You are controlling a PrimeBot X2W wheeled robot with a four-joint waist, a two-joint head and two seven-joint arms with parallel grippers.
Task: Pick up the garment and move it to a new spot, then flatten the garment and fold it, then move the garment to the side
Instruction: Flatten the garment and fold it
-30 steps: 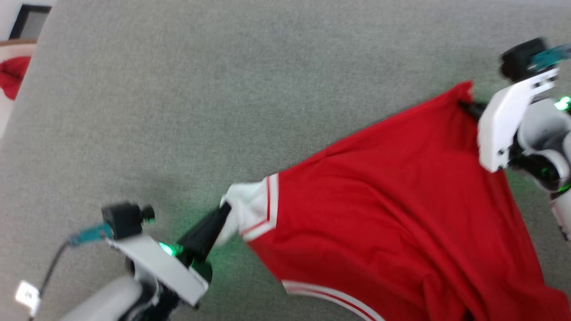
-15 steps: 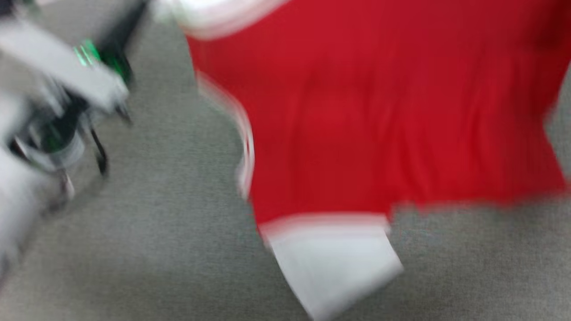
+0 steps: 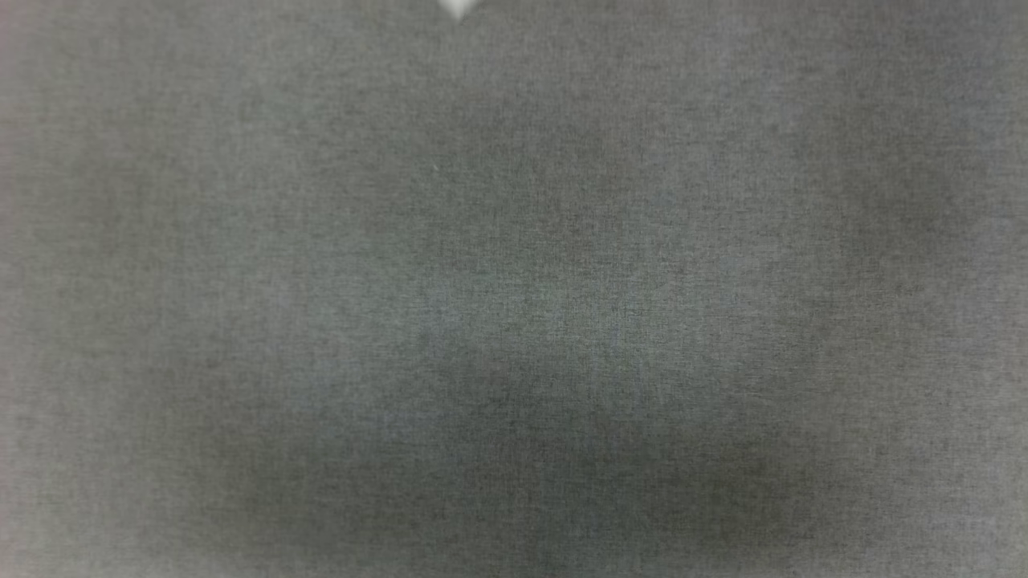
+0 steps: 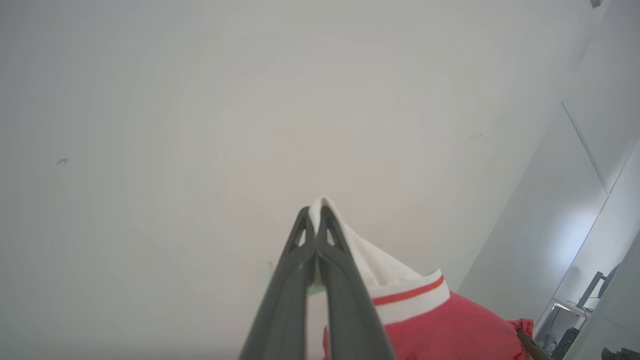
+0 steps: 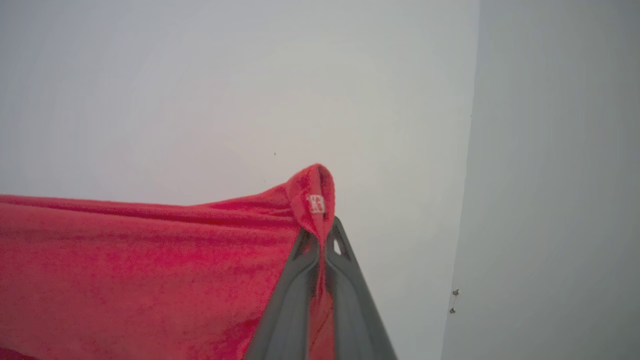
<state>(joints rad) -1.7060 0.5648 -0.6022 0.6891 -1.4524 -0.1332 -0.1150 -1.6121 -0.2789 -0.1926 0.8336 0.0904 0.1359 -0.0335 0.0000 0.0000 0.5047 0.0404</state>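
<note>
Head view: a grey woven surface [image 3: 514,321] spreads across the frame, soft and out of focus. A small white tip [image 3: 458,8] pokes in at the top edge. It is too small to name with certainty, though it may be a hanging corner of cloth.

Left wrist view: the left hand [image 4: 317,220] has its two dark fingers pressed together on the point of a white sleeve. The garment [image 4: 440,325] falls from there to the lower right of the frame: first white, then a red stripe, then the red body. A pale wall lies behind it.

Right wrist view: the right hand [image 5: 322,232] is clamped on a red corner that carries a small white tag. The red cloth [image 5: 140,270] runs from that pinch to the left edge and fills the lower left of the frame.

The garment appears to hang in the air between the two pinches, so this is probably the carry to the new spot. To do it well:
- Both pinches are shallow, so avoid jerks.
- Hold the hands well apart so the top edge is taut.
- Lower the garment so the free hem meets the grey surface first.
- Then draw the cloth back so it lies flat, without a fold under it.
</note>
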